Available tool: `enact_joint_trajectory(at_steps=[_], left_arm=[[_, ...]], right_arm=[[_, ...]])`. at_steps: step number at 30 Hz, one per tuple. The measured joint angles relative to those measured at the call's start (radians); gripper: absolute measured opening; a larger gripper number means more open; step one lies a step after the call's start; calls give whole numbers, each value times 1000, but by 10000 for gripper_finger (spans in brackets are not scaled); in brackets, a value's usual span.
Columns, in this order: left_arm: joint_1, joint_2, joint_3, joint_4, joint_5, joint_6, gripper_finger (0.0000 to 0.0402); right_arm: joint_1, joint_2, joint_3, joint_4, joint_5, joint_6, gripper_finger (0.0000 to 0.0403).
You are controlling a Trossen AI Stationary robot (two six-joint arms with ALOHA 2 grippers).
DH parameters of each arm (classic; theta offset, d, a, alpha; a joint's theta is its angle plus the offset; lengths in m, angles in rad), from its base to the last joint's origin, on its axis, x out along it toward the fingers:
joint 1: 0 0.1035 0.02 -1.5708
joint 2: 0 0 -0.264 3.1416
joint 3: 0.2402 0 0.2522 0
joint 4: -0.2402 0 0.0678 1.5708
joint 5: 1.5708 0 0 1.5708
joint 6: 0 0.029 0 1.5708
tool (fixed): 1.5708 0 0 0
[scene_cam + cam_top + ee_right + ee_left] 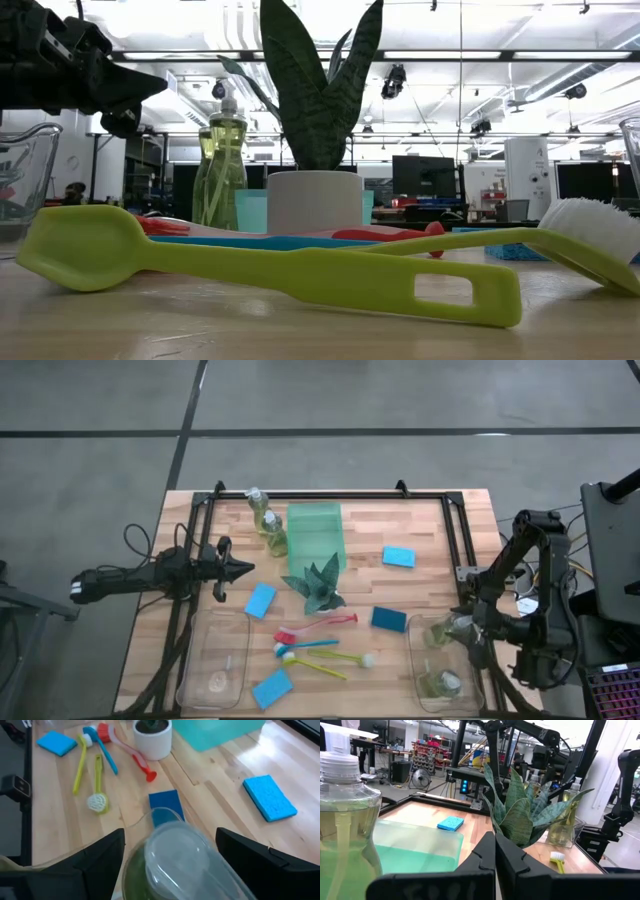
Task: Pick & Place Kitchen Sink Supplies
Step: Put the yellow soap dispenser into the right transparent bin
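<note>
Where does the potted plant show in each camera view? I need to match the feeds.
High view: plant mid-table, just below the green tray.
Low view: centre, white pot behind the yellow brush.
Left wrist view: leaves just past the shut jaws.
Right wrist view: pot at the top edge.
Shared landmark: the green tray.

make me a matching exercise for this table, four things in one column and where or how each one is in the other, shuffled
Things:
1. left gripper
2. right gripper
3. red brush
4. green tray

Places or states:
A. jaws wide, over the right-hand clear bin
B. beside two soap bottles at the far edge
C. jaws shut, empty, left of the plant
D. lying flat just in front of the plant

Pairs: 1-C, 2-A, 3-D, 4-B
</note>
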Motion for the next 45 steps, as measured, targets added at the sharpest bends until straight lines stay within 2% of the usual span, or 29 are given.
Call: enact_joint_trajectory(at_steps=[15, 26, 35, 45], left_arm=[[0, 0, 0, -2, 0, 0, 0], [0, 0, 0, -2, 0, 0, 0], [0, 0, 0, -2, 0, 0, 0], [0, 0, 0, -2, 0, 0, 0]], right_arm=[[0, -93, 0, 1, 53, -61, 315], [0, -170, 0, 2, 178, -134, 320], [0, -236, 0, 4, 336, -213, 315], [-2, -264, 0, 16, 607, -282, 323]])
